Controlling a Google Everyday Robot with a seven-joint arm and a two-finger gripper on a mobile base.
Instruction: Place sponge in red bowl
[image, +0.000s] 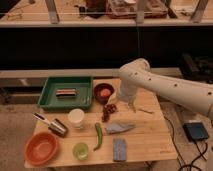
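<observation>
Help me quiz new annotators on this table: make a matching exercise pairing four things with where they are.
Things:
1. sponge
2. green tray
3. orange-red bowl
4. gripper

Places:
A. front left corner of the table
B. back left of the table
C. front edge, right of the middle
D. over the back middle, near the grapes

Pairs: 1-C, 2-B, 3-A, 4-D
</observation>
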